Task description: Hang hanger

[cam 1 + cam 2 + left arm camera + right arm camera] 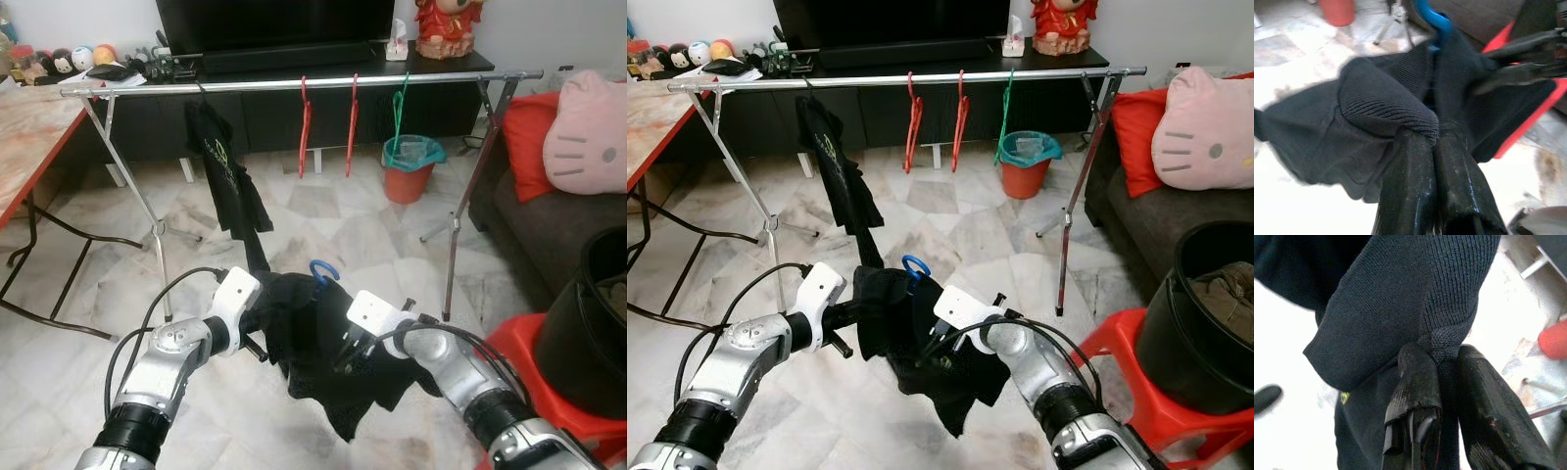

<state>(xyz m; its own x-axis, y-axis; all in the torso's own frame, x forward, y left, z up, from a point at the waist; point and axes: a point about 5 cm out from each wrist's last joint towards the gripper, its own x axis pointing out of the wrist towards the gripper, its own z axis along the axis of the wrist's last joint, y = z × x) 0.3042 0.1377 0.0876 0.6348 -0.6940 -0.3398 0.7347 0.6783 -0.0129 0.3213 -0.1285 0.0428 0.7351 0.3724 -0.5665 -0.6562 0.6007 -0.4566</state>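
Both grippers, left [263, 345] and right [345, 360], pinch the black shirt [313, 343] tight. Its blue hanger [323, 271] is well below the rail [294, 83]. The shirt could slip off if the fingers tug.

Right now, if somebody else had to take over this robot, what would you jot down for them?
Left pincer: shut on the black shirt, at its left side.
Right pincer: shut on the same shirt, at its right side.
The shirt sits on a blue hanger, hook up, held low between both arms, short of the clothes rail.
On the rail: another black shirt, two red hangers and a green hanger, all bare.
Done: shirt on its hanger and lifted.
Left: step closer, raise it, hook the blue hanger over the rail, let go.
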